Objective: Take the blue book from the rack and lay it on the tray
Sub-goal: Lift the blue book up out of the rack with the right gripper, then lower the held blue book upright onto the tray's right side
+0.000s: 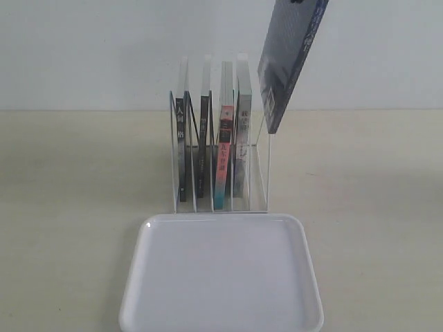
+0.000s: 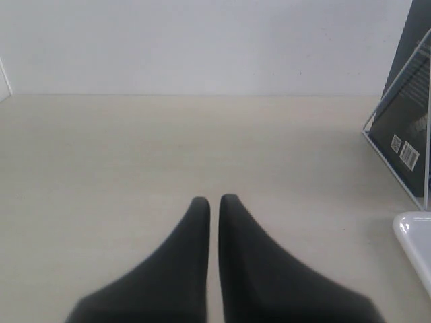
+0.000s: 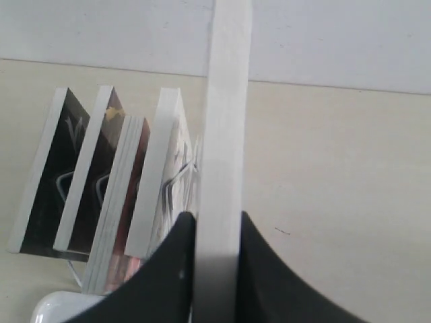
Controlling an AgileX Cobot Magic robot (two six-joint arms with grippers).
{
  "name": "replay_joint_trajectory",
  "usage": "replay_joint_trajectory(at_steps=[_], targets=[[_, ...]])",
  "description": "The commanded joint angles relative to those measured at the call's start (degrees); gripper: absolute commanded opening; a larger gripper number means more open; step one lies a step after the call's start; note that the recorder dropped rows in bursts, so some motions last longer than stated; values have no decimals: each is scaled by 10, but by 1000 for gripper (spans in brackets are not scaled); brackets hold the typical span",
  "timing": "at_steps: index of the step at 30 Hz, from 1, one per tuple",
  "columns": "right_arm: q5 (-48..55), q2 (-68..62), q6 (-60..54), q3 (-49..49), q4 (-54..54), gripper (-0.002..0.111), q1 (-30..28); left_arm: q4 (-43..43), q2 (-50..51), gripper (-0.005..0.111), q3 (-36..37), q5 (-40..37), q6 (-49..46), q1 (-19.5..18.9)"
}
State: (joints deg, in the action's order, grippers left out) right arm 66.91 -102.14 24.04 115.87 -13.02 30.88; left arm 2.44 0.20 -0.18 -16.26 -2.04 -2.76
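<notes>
Blue book (image 1: 291, 62), pinched at its edge by our right gripper (image 3: 217, 219), may clip the rack (image 1: 266, 176) if we lower too soon.

My left tool (image 2: 214, 202) ends in two matte black fingers (image 2: 188, 262), each broad at the base and narrowing along a smooth, concave curve to a small rounded tip. Their inner faces run straight and flat. My right tool (image 3: 217, 219) is built the same: two black fingers (image 3: 266, 276), wide low down, sweeping up to slim tips, with a dull grey sheen along the curved outer edges. Close to the camera, both pairs blur into soft dark shapes.
</notes>
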Motion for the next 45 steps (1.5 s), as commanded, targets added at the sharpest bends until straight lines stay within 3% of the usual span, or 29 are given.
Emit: replay_joint_trajectory(at_steps=[1,25,39,45], targets=[[28,30,-6,2,-29,0,0,-1,-2,4,2,3,1,0],[31,114,-20,-13,5,0,20,-1,-2,4,2,4,1,0],[31,212,30,-189,50,0,31,-1,-2,4,2,4,1,0],[31,240,62,-273,24,0,73,-1,-2,4,2,4,1,0]])
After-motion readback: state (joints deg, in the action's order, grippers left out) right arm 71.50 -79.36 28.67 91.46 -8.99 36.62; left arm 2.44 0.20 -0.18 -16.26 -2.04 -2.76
